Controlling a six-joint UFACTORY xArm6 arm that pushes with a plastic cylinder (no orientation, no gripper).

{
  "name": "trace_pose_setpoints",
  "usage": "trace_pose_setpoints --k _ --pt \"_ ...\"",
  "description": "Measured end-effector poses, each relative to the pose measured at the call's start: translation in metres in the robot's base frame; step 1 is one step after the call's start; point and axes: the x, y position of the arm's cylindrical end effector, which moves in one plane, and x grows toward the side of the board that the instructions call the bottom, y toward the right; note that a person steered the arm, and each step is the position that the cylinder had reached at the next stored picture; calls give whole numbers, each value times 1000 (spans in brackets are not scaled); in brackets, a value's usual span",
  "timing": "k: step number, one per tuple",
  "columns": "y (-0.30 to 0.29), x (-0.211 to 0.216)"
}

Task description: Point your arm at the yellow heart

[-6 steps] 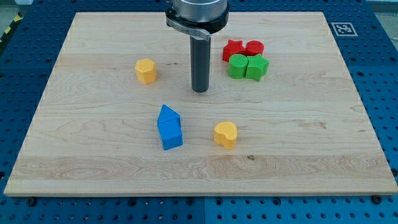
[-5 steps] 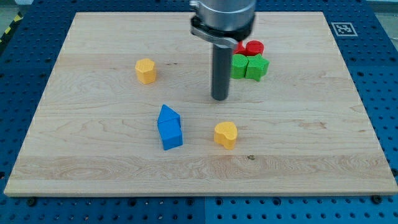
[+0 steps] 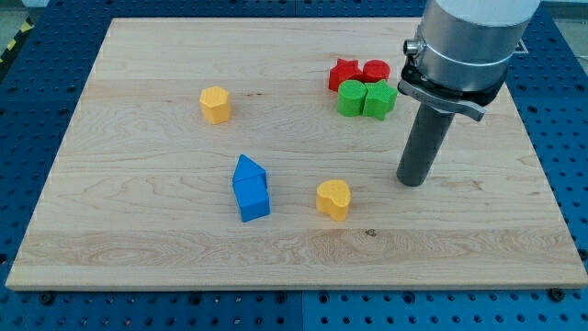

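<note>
The yellow heart (image 3: 333, 199) lies on the wooden board, below the middle of the view. My tip (image 3: 411, 181) rests on the board to the heart's right and slightly above it, about a block and a half's width away, not touching it. A second yellow block, a hexagon (image 3: 215, 105), sits at the view's upper left.
Two blue blocks (image 3: 250, 188) lie touching each other left of the heart. A cluster of a red star (image 3: 344, 73), a red round block (image 3: 376, 71), a green round block (image 3: 351, 97) and a green block (image 3: 378, 99) sits at the upper right, above my tip.
My tip has moved to the view's right and downward, from the board's middle to the right of the yellow heart. No block has moved.
</note>
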Motion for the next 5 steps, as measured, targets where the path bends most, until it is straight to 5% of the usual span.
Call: trace_pose_setpoints --k 2,4,5 --pt "-3 44" --pt "-99 74" --pt "-103 36"
